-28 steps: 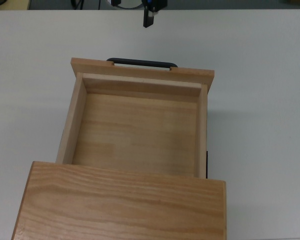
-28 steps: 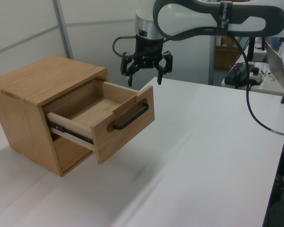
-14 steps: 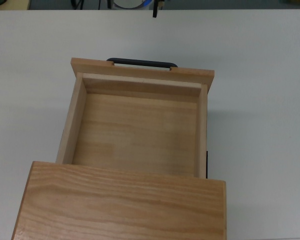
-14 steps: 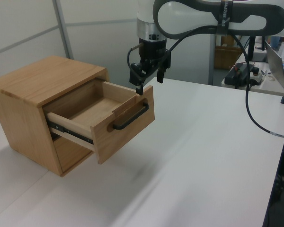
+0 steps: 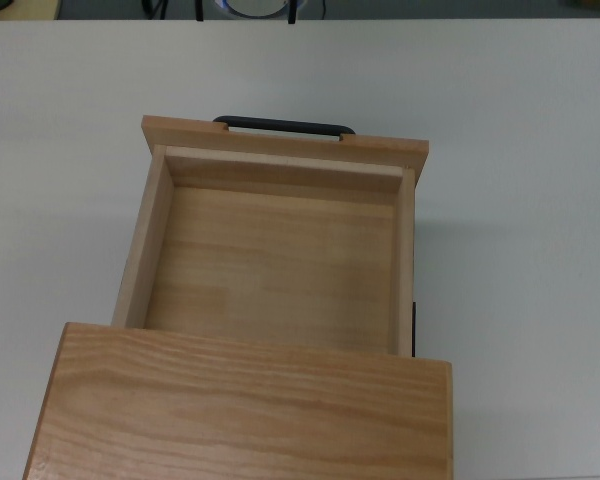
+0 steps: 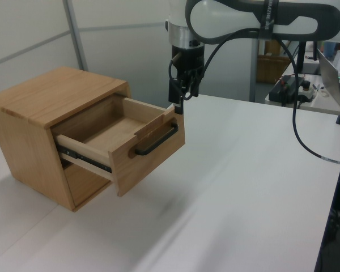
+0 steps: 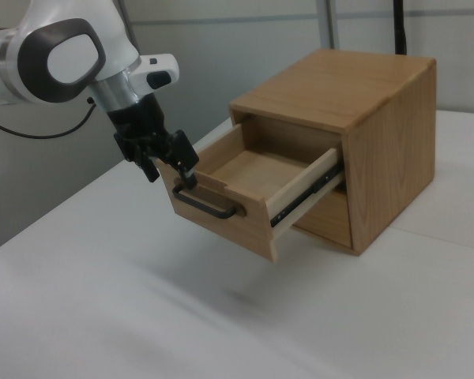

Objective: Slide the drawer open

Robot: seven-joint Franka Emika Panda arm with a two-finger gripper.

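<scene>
On the white table (image 6: 243, 187), toward the near-left corner in the left view, we see the wood-grained cabinet (image 6: 42, 122) standing upright, with the drawer (image 6: 130, 139) pulled well out of its upper opening. In the top view the drawer (image 5: 275, 255) reaches from under the cabinet top (image 5: 245, 405) toward the table's far edge, and we can look straight down onto its bare wooden floor. Its plain front panel carries a thin black bar handle (image 5: 283, 125), which shows just beyond the panel's far side. In the right view a dark metal slide rail (image 7: 304, 201) runs along the drawer's side between the tray and the cabinet body.

The gripper (image 6: 180, 96) hangs from the white arm (image 6: 255, 20) above the upper far corner of the drawer front in the left view, close to the panel but, as far as we can see, not holding the handle. In the right view the gripper (image 7: 164, 158) sits just beside the panel's corner at the right view's left, above the handle (image 7: 209, 207). Its fingers look spread apart in the right view, with nothing between them; in the left view they overlap and we cannot separate them. In the top view only the gripper's fingertips show, at the top edge.
</scene>
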